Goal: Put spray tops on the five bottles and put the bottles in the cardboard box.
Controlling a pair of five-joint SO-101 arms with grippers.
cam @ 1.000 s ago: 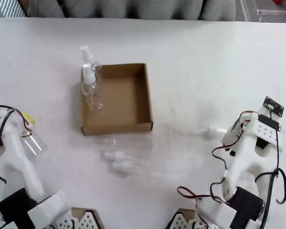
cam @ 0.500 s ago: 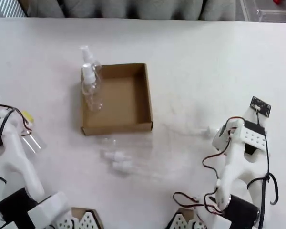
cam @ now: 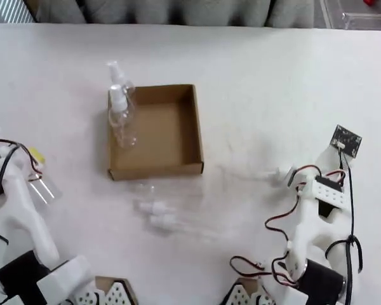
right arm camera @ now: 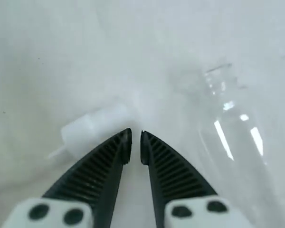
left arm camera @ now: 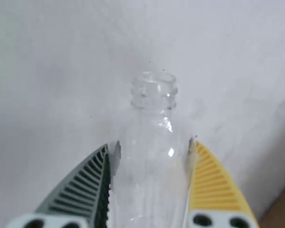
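Observation:
My left gripper (left arm camera: 151, 145) is shut on a clear bottle (left arm camera: 152, 156) with an open threaded neck and no top; it sits at the table's left edge (cam: 43, 189). My right gripper (right arm camera: 135, 141) hovers low over the table with its fingers almost touching and nothing visible between them. A white spray top (right arm camera: 92, 129) lies just past its tips (cam: 280, 175). Beside it lies a clear bottle (right arm camera: 230, 128). Two topped bottles (cam: 121, 117) stand at the cardboard box's (cam: 192, 127) left wall.
Two loose spray tops (cam: 155, 208) and faint clear bottles (cam: 145, 188) lie in front of the box. The table is bare white behind the box.
The right arm has swung in toward the middle of the table and lowered, bringing its gripper up to the spray top. The left arm and its bottle have stayed put.

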